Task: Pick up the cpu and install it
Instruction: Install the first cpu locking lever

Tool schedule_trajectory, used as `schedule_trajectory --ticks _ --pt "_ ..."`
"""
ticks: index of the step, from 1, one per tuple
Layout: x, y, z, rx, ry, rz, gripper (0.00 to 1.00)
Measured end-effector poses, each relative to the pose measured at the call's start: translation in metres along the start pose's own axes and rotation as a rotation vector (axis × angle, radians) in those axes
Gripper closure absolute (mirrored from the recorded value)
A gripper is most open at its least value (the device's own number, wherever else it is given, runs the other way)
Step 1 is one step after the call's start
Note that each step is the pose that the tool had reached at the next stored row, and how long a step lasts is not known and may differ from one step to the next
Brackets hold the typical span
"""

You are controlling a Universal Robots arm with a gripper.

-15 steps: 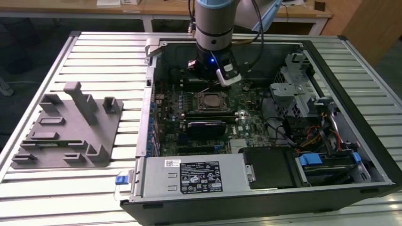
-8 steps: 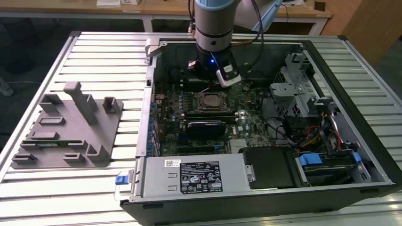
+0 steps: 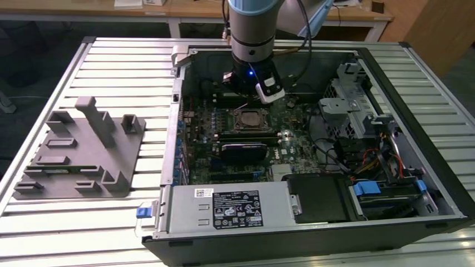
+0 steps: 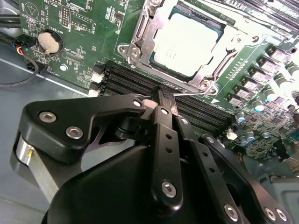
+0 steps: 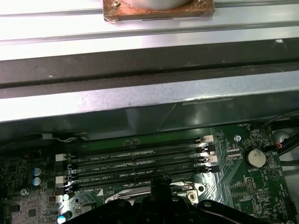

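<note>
The cpu (image 4: 187, 43), a square chip with a silvery-white top, lies inside the metal socket frame (image 4: 140, 44) on the green motherboard; in the exterior view the cpu (image 3: 247, 118) sits at the middle of the open computer case. My gripper (image 4: 160, 94) is shut with nothing between its black fingers. Its tips hang over the black memory slots (image 4: 126, 81), right beside the socket's edge and a thin lever wire (image 4: 191, 93). The first wrist view shows the gripper (image 5: 161, 180) tip-on over those slots. The arm's wrist (image 3: 251, 72) stands just behind the socket.
A grey fixture block (image 3: 82, 150) lies on the slatted table at the exterior view's left. Case walls (image 3: 178, 111), a power supply (image 3: 222, 207), a drive cage (image 3: 349, 105) and cables ring the board. A coin battery (image 4: 50, 42) sits beside the slots.
</note>
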State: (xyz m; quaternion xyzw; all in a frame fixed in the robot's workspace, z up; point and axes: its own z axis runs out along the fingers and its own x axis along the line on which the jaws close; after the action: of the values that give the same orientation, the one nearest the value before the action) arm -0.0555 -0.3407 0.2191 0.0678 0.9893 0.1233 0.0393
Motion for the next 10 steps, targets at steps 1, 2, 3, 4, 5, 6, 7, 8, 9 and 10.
schedule_trajectory --ticks 1,2,3,4,5,6,7,8,9,10 --pt "0.0000 0.0000 0.0000 -0.0001 0.0000 0.000 0.89" --pt "0.0000 0.0000 0.0001 -0.0002 -0.0001 0.000 0.89" --pt "0.0001 -0.0001 0.0000 -0.0016 0.0001 0.000 0.89" --pt "0.0001 -0.0002 0.0002 -0.0071 0.0007 0.001 0.89" --pt "0.0001 -0.0002 0.0006 -0.0120 0.0008 0.001 0.89" --pt "0.0001 -0.0003 0.0011 -0.0160 0.0000 0.003 0.89" --pt "0.0001 -0.0004 0.0015 -0.0185 -0.0014 0.005 0.89" --pt "0.0001 -0.0005 0.0019 -0.0195 -0.0029 0.007 0.89" --pt "0.0001 -0.0006 0.0022 -0.0201 -0.0041 0.010 0.89" --pt "0.0001 -0.0007 0.0026 -0.0209 -0.0052 0.012 0.89"
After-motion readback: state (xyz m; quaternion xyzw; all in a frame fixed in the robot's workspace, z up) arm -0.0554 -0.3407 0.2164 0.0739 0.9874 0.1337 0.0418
